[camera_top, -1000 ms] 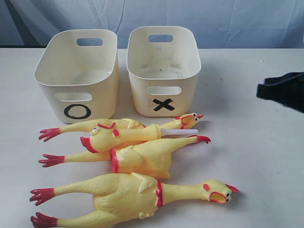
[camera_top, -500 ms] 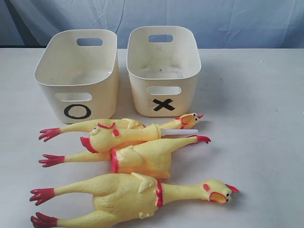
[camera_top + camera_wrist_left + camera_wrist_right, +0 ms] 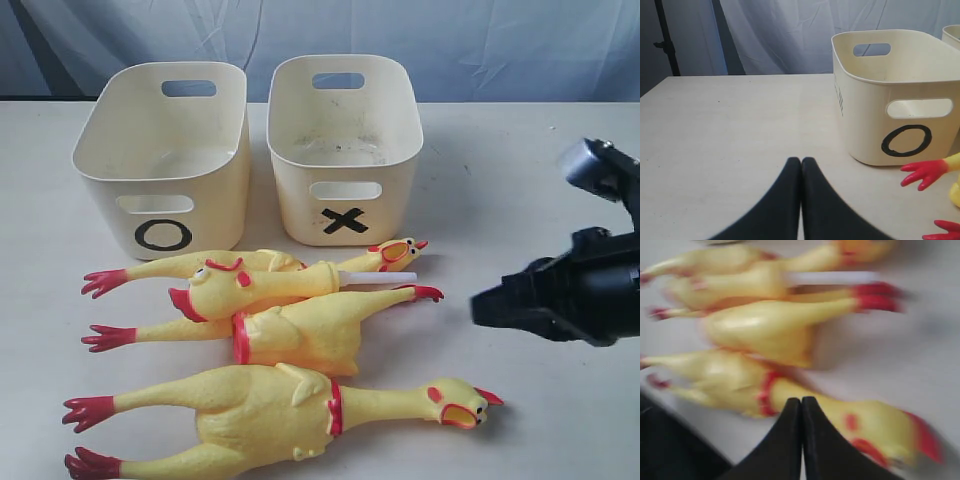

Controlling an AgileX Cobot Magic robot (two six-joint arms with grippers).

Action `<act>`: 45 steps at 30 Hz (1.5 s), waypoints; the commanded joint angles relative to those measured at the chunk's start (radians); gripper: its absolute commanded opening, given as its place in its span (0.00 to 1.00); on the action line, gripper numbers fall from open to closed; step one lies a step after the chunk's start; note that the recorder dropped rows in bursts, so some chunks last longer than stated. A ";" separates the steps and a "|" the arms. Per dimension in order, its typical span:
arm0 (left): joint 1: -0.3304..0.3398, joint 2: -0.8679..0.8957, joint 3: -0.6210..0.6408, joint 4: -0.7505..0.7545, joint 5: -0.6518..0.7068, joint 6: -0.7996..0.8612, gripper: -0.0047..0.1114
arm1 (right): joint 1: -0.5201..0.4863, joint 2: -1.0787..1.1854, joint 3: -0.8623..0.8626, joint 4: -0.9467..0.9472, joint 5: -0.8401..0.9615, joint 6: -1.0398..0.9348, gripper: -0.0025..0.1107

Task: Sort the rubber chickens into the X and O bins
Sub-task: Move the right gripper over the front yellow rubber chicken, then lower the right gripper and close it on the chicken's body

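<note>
**At the table's right edge, a shut gripper holds nothing**

Right of the chickens (image 3: 290, 335), the right gripper (image 3: 482, 306) hangs over the table (image 3: 520, 180), jaws pressed together, gripping nothing and clear of every chicken. The biggest chicken (image 3: 270, 415) lies nearest, its head toward the gripper. The left gripper (image 3: 801, 162) is likewise closed and empty, held above the table well back from the O bin (image 3: 865, 135). All four chickens lie clustered on the table before the O bin and X bin (image 3: 395, 210).
</note>
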 commanded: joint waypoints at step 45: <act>-0.005 -0.005 -0.002 -0.007 -0.007 -0.003 0.04 | 0.872 0.571 -0.268 0.489 -0.515 -1.149 0.62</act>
